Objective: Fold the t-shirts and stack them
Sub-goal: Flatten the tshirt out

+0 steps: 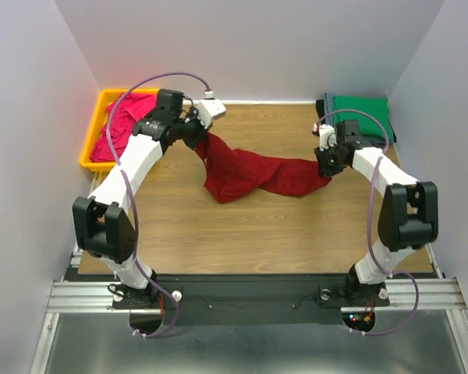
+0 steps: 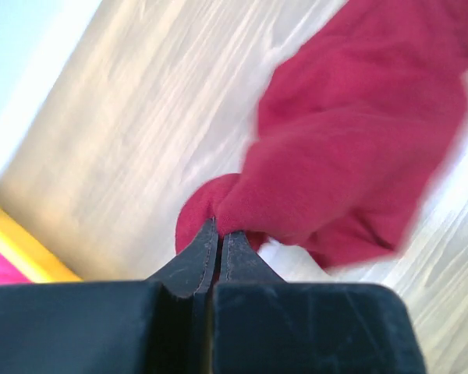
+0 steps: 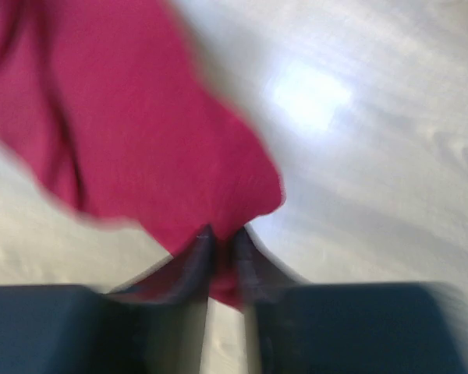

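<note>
The dark red t-shirt [image 1: 246,175] hangs stretched between both arms over the middle of the wooden table [image 1: 257,226]. Its middle sags onto the wood in a crumpled fold, and its two ends rise toward the grippers. The left gripper [image 1: 196,140] is at the far left of the table, just beside the yellow bin [image 1: 90,152], and is clamped on the shirt's left end. In the left wrist view its two fingers [image 2: 207,251] meet tip to tip with a bunched knob of red cloth pinched between them, held up off the table. The right gripper [image 1: 326,167] is on the right side of the table, a little nearer than the left one, and grips the shirt's right end. The right wrist view is blurred, yet its fingers [image 3: 191,261] show a narrow gap filled with red cloth, and the rest of the fabric trails away to the left above the wood. The magenta-pink t-shirt [image 1: 113,132] lies heaped inside the yellow bin in the far left corner. The green t-shirt [image 1: 360,109] lies folded flat in the far right corner, just beyond the right gripper. A dark edge shows beneath its left and right sides, but I cannot tell whether that is another shirt.
</note>
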### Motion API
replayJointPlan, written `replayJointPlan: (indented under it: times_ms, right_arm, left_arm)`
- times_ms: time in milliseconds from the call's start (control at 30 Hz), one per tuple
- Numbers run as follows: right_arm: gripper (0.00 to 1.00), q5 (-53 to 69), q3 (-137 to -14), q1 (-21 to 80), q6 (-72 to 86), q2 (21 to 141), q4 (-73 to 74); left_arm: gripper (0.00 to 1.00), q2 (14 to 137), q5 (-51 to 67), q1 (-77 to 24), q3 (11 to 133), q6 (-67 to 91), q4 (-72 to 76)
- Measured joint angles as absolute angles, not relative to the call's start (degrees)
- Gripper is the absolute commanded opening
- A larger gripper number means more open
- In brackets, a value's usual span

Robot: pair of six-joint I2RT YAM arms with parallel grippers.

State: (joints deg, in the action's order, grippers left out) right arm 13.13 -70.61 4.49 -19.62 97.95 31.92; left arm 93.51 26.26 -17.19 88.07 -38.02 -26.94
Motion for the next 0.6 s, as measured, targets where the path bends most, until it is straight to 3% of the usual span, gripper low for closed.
replayJointPlan:
  times_ms: [33, 167, 300, 467, 600]
  right_arm:
    - [0.58, 13.87, -68.27, 4.36, -21.41, 95.39, 32.64]
    - [0.78, 14.41, -61.39, 3.73, -26.48, 87.48, 37.67]
    - [0.81, 15.07, -60.99, 0.51, -29.71, 84.49, 41.45]
    - [0.8, 18.13, -71.64, -1.1, -29.43, 90.76, 43.2]
    - [0.8, 20.84, -81.08, 1.72, -26.94, 99.74, 41.56]
  left_arm:
    - [0.0, 92.71, 26.52, -17.82, 88.09, -39.07, -27.66]
    - [0.0, 80.99, 23.31, -33.89, 78.04, -46.7, -32.27]
    - [0.0, 65.39, 21.61, -53.3, 58.06, -52.77, -38.22]
    - [0.0, 58.61, 11.22, -50.26, 42.63, -56.47, -43.7]
    - [0.0, 59.68, 8.05, -48.18, 40.51, -57.01, -42.5]
